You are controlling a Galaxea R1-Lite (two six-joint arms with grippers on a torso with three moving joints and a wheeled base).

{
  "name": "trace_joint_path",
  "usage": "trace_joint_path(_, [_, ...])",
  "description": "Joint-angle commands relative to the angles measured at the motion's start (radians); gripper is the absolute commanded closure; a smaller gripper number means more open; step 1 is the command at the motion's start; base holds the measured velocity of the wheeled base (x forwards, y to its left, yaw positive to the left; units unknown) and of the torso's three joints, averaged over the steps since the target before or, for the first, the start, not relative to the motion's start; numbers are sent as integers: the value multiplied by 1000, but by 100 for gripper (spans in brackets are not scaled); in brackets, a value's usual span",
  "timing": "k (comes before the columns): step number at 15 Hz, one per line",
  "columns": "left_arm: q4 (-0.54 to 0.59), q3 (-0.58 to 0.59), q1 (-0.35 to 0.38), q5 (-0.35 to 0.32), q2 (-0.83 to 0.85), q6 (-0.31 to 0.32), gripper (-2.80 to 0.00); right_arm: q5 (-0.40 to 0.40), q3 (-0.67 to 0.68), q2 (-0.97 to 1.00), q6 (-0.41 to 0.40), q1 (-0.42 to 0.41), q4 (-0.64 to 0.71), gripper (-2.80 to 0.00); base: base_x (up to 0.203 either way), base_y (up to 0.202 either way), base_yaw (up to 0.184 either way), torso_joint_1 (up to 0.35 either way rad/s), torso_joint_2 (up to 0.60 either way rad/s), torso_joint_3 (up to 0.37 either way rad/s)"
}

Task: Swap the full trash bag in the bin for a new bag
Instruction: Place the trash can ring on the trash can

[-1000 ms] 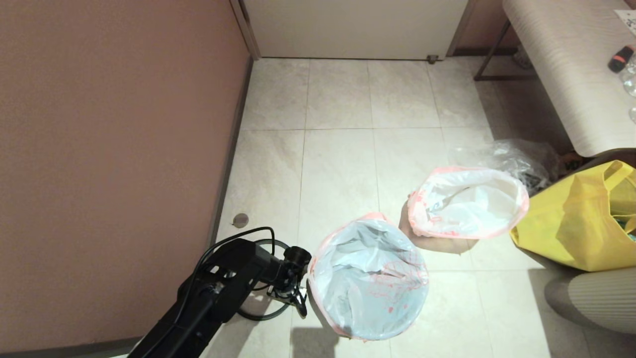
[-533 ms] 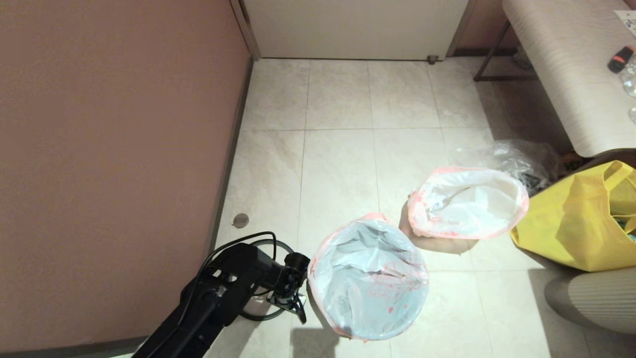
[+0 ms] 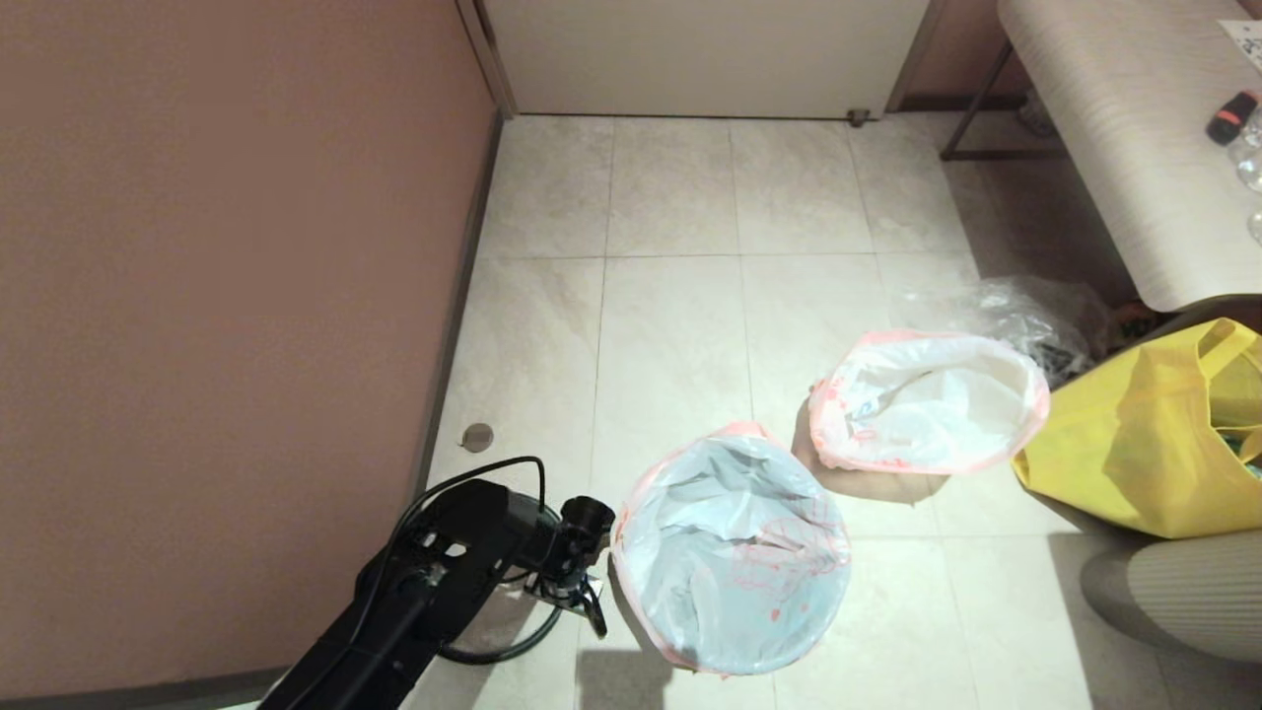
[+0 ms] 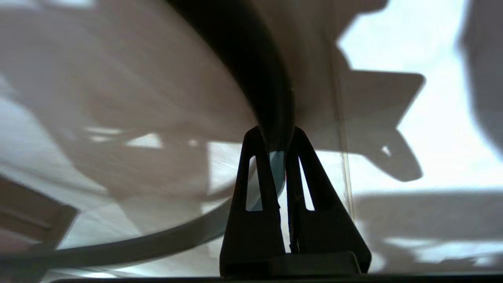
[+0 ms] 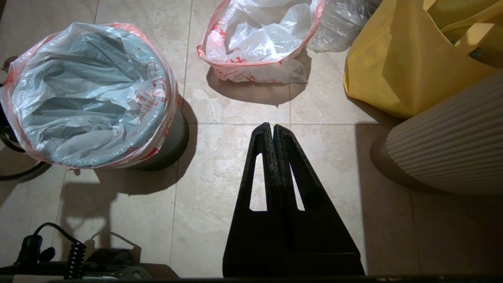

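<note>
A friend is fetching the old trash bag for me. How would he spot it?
Find the yellow bag on the right. Just left of it a white bag with a pink rim stands on the floor. Its pink-rimmed twin lines the bin; the clear bag behind has no pink.

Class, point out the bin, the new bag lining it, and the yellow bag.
bin (image 5: 173, 137): right wrist view, dark side wall.
new bag (image 3: 730, 552): head view, crumpled inner film.
yellow bag (image 3: 1144, 444): head view, front face.
</note>
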Motion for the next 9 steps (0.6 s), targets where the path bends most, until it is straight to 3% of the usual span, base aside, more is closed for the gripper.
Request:
trace_joint_path(1, [6,14,-7,5,-57,-28,0,0,0,1,0,1,0,0,0,0,0,0,0,0])
trace_joint_path(4, [4,120,-30,80,-191,-124,0,0,0,1,0,1,0,0,0,0,0,0,0,0])
trace_joint_path(9, [12,410,-67,158,-631,-170,0,0,0,1,0,1,0,0,0,0,0,0,0,0])
